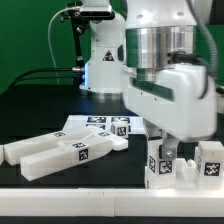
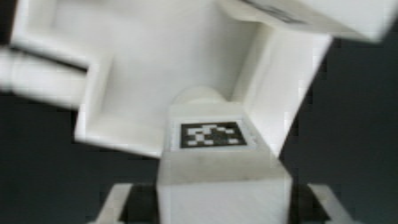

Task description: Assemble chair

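End effector (image 1: pixel 167 150) was seen low at the near edge of the worktop (image 1: pixel 40 108), on the exterior view's right. It was judged to be closed at a middling width on a tagged piece (image 1: pixel 160 168) of the chair. In the wrist view that tagged piece (image 2: pixel 217 120) was shown filling the space between the two fingers (image 2: pixel 125 205), with no clear gap on either side and its tag turned to the camera. A second tagged block (image 1: pixel 210 160) was seen just beside it, further to the exterior view's right. Two long bars (image 1: pixel 58 152) were seen lying well apart from it on the exterior view's left, with the marker board (image 1: pixel 95 123) flat behind them. A larger white part (image 2: pixel 125 80) was seen beyond the held piece in the wrist view; whether the two were touching could not be told.

Several failures were judged possible from here. The smooth plastic could be let slip, or be twisted in the grip, if only a narrow band of it had been caught. The second tagged block could be knocked over if the piece were lifted at a slant, since so little room was left between them. If the piece was resting against the larger white part, that part could be dragged along and its placement lost.
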Tool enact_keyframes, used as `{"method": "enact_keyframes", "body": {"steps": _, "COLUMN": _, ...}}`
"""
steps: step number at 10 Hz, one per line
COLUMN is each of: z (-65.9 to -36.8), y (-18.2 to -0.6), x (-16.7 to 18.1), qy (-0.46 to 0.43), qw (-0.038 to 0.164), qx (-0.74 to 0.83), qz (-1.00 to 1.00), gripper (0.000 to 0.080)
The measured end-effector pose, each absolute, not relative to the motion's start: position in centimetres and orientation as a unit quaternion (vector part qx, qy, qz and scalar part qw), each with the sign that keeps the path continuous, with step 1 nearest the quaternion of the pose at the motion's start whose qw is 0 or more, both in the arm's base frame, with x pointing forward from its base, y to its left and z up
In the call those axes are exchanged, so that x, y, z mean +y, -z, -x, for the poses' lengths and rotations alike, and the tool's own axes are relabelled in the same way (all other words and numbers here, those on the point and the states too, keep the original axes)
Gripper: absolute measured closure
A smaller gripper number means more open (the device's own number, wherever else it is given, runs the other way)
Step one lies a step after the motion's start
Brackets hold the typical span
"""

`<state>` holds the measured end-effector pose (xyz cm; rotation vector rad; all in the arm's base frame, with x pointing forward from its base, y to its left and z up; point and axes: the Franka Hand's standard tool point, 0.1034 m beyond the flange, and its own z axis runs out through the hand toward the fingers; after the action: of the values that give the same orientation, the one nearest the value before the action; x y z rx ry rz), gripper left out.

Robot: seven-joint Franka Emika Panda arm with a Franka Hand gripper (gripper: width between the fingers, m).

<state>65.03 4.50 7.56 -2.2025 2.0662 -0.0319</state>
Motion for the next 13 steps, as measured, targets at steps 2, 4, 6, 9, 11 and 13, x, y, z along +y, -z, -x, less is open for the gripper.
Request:
{"method": "enact_keyframes", "body": {"steps": 2, "z": -65.06, "y": -7.68, "x": 4.64, "qy": -0.003, "qw": 0.070, "qx": 0.757, "qz": 0.650, "gripper": 0.0515}}
{"method": "enact_keyframes", "body": {"steps": 4, "z": -65.04, "y": -7.59, "x": 4.65, "qy": -0.003, "qw": 0.069, "qx": 0.759, "qz": 0.647, "gripper": 0.0414}}
{"method": "enact_keyframes", "body": {"steps": 6, "z": -64.94, "y": -7.56, "x": 5.05, "qy": 0.003, "qw": 0.064, "qx": 0.717, "qz": 0.694, "gripper": 0.0189}}
{"method": "enact_keyframes", "body": {"steps": 9, "z": -65.15, "y": -7.41, "x": 4.39, "qy": 0.037, "qw": 0.060, "qx": 0.505, "qz": 0.860, "gripper": 0.0152}}
{"method": "enact_keyframes", "body": {"steps": 11, "z": -65.18, "y": -7.44, "x": 4.29, "qy": 0.042, "qw": 0.057, "qx": 0.446, "qz": 0.892, "gripper": 0.0151}}
{"method": "enact_keyframes", "body": {"steps": 13, "z": -65.18, "y": -7.44, "x": 4.21, "qy": 0.046, "qw": 0.050, "qx": 0.388, "qz": 0.919, "gripper": 0.0151}}
